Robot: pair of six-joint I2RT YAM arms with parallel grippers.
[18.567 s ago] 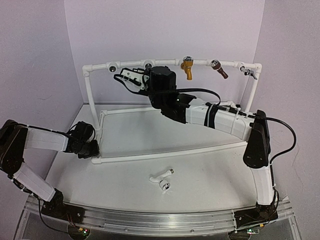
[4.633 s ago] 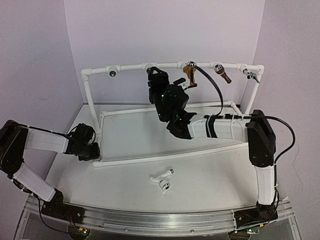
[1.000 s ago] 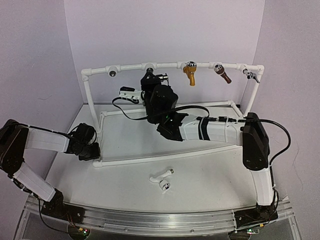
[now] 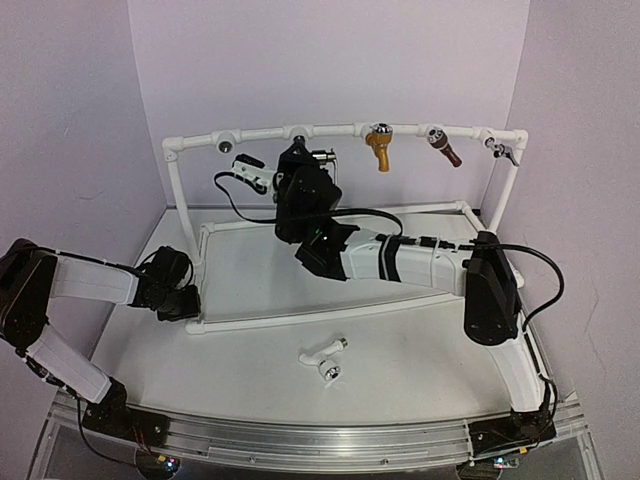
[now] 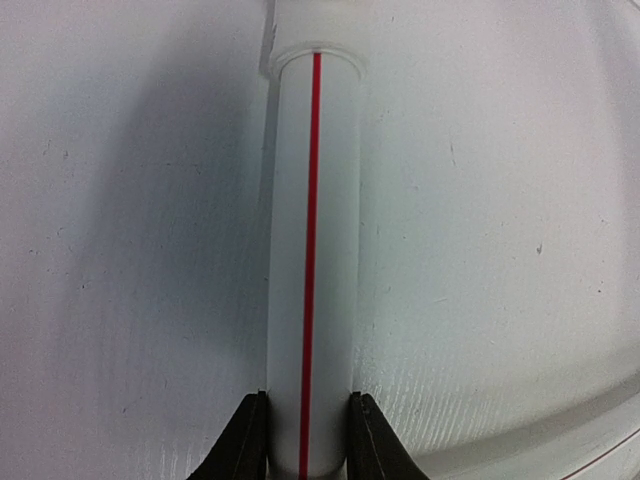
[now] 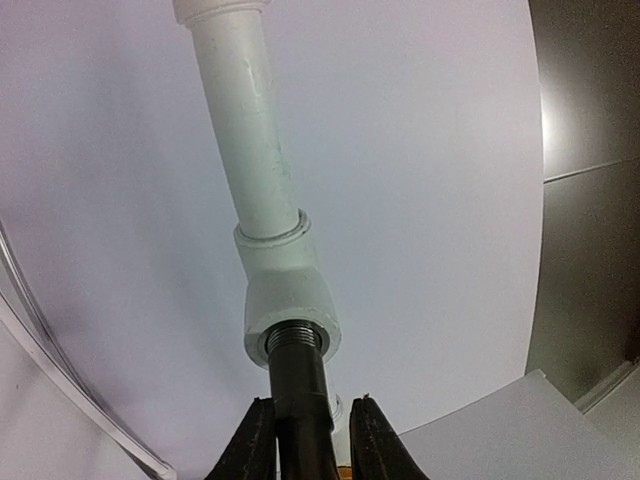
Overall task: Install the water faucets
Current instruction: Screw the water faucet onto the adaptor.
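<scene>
With the left claw (image 5: 307,440) holding the pipe (image 5: 310,250), the right claw (image 6: 300,440) is screwing its gripped black faucet (image 6: 297,380) into the fitting (image 6: 290,300), probably needing more turns.

White pipe (image 5: 312,250) is gripped between the two dark fingers (image 5: 240,445) of the left end effector (image 5: 308,440), with contact on both sides at the pipe's near end. A red stripe is seen running lengthwise along the pipe. A socket collar (image 5: 315,58) is fitted at the pipe's far end. White surface (image 5: 130,250) is seen under the pipe, with a curved pale edge (image 5: 590,440) to its lower right.
</scene>
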